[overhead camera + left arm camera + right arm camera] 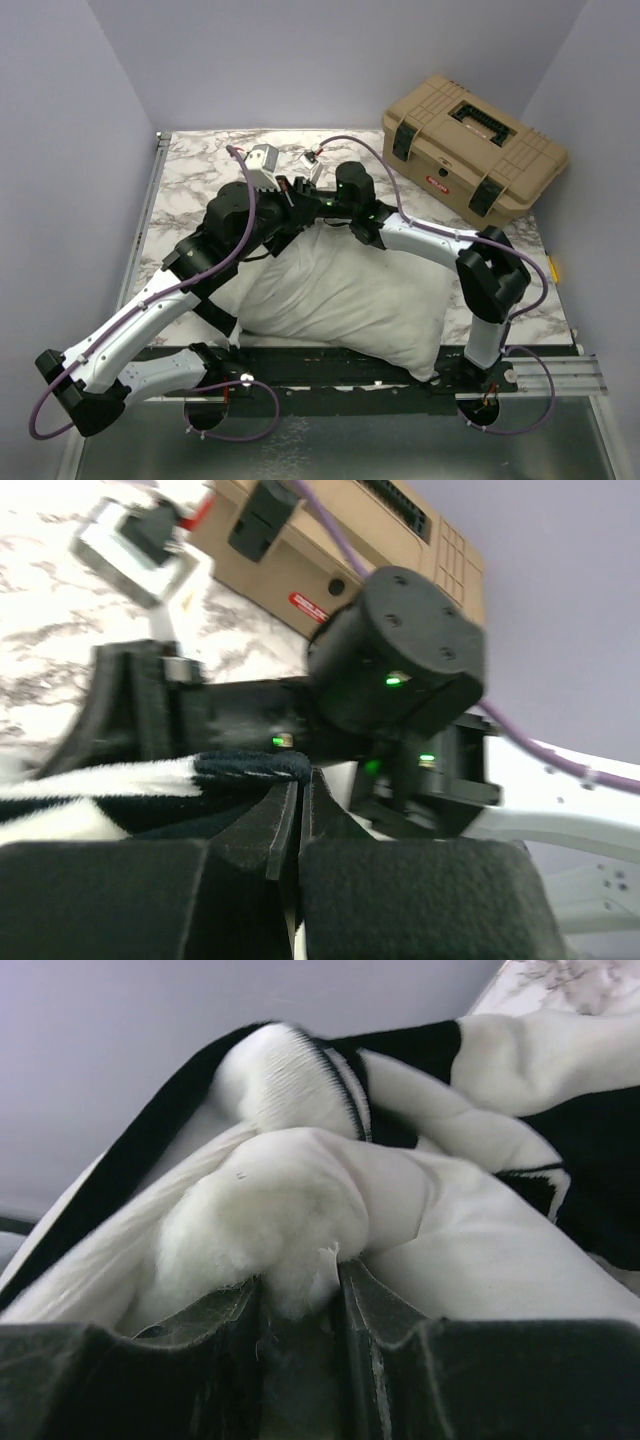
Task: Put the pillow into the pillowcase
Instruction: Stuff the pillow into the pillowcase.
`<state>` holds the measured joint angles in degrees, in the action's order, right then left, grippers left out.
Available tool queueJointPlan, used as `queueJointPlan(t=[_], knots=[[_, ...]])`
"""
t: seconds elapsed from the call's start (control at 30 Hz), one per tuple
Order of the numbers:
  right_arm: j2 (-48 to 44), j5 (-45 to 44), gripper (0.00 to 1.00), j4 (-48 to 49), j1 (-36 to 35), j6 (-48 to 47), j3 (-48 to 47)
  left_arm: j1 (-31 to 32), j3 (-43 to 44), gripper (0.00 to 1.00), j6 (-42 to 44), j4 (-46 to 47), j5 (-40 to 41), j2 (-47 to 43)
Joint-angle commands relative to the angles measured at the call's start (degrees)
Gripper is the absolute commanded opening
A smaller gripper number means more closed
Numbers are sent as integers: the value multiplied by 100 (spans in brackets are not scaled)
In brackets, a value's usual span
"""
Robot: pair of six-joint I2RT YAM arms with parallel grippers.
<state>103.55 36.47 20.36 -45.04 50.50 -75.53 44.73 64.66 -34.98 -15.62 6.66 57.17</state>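
Observation:
The white pillow [345, 295] lies across the near half of the marble table. Both arms reach over its far edge, where the left gripper [292, 190] and right gripper [312, 205] meet. In the left wrist view my left gripper [298, 780] is shut, with the black hem of the checked pillowcase [120, 780] pinched at its tips. In the right wrist view my right gripper [297, 1285] squeezes a puffy corner of the pillow [300, 1200] between its fingers. The pillowcase [420, 1045] is bunched round that corner. In the top view the arms hide part of the pillowcase.
A tan toolbox [470, 150] with black latches stands at the back right, close behind the right arm's wrist [400, 650]. Bare marble table [190, 170] shows at the back left. Purple walls enclose the table on three sides.

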Motion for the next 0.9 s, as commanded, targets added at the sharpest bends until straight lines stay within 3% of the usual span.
queueJointPlan(t=[0.0, 0.2, 0.33, 0.43, 0.53, 0.63, 0.73, 0.87], knots=[[617, 351, 31, 2538, -126, 1804, 111, 234, 475, 0, -858, 680, -1915, 343], [329, 261, 31, 2198, 295, 1746, 36, 394, 350, 0, -688, 671, -1532, 155], [-157, 134, 35, 421, 590, 721, -517, 391, 259, 0, -407, 727, -1073, 56], [-25, 134, 40, -979, 619, -59, -1394, 395, 230, 0, -279, 971, -987, 198], [170, -122, 52, -2209, 640, -679, -1886, 393, 178, 0, -126, 1335, -1089, 434], [73, -899, 76, -3453, 687, -1296, -1928, 393, 8, 0, 38, 1385, -740, 482], [-436, -1851, 97, -4261, 714, -1802, -1432, 388, -423, 0, 153, 1382, 129, 243], [-1268, -2635, 100, -5043, 796, -2312, -1018, 396, -903, 0, 417, 1393, 556, -21]])
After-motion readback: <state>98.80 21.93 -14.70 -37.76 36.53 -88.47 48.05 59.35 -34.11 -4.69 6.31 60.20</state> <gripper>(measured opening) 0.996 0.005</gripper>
